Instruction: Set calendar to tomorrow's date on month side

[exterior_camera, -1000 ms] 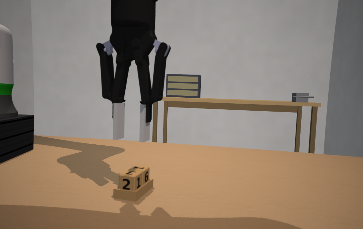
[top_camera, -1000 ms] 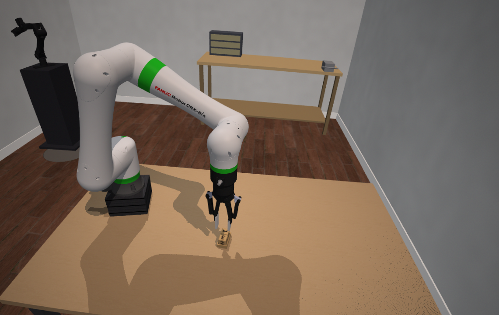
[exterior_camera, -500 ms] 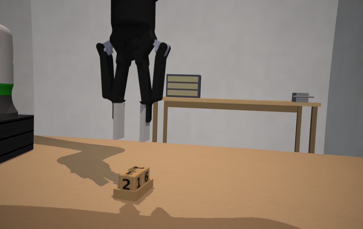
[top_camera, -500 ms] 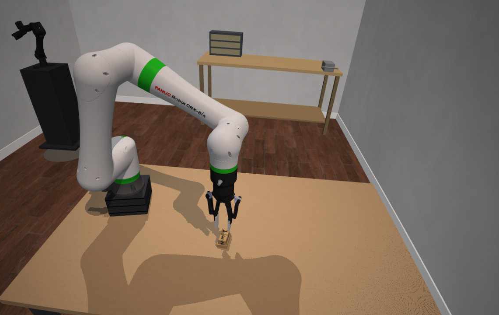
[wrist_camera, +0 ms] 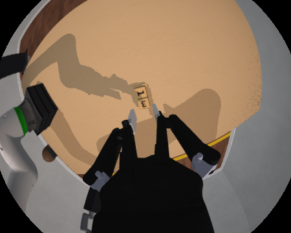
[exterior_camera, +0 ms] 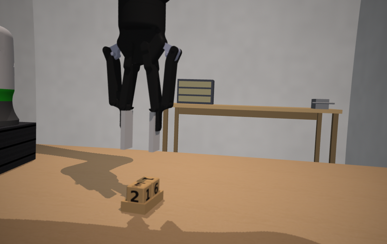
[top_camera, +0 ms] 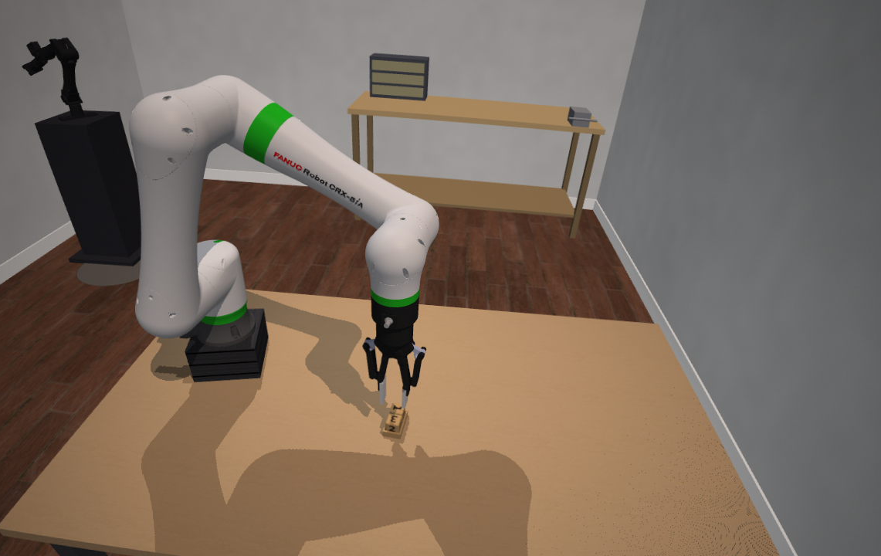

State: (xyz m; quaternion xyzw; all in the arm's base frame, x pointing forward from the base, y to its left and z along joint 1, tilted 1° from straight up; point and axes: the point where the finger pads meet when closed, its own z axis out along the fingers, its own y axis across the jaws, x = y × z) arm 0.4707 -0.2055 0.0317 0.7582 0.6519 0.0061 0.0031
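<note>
The wooden tray point(top_camera: 391, 435) point(exterior_camera: 133, 208) lies on the table with two cubes side by side in it. The near cube point(top_camera: 393, 420) point(exterior_camera: 135, 195) point(wrist_camera: 143, 103) shows 2 on its end face, 1 on its right side and 3 on top. The far cube point(top_camera: 397, 409) point(exterior_camera: 155, 186) point(wrist_camera: 140, 93) shows 6 on its right side and 1 on top. The 1 and 6 on the right long side are upright. No month name is visible; the opposite long side is hidden. My gripper point(top_camera: 394, 404) point(exterior_camera: 140, 149) point(wrist_camera: 143, 111) is partly open and empty, pointing down above the tray.
The robot's black base point(top_camera: 228, 356) point(exterior_camera: 5, 148) point(wrist_camera: 42, 108) stands on the table point(top_camera: 533, 394) to the left. A workbench point(top_camera: 478, 112) point(exterior_camera: 249, 108) with a drawer unit point(top_camera: 398, 77) point(exterior_camera: 195, 91) stands behind, away from the table. Arm shadows cross the tabletop.
</note>
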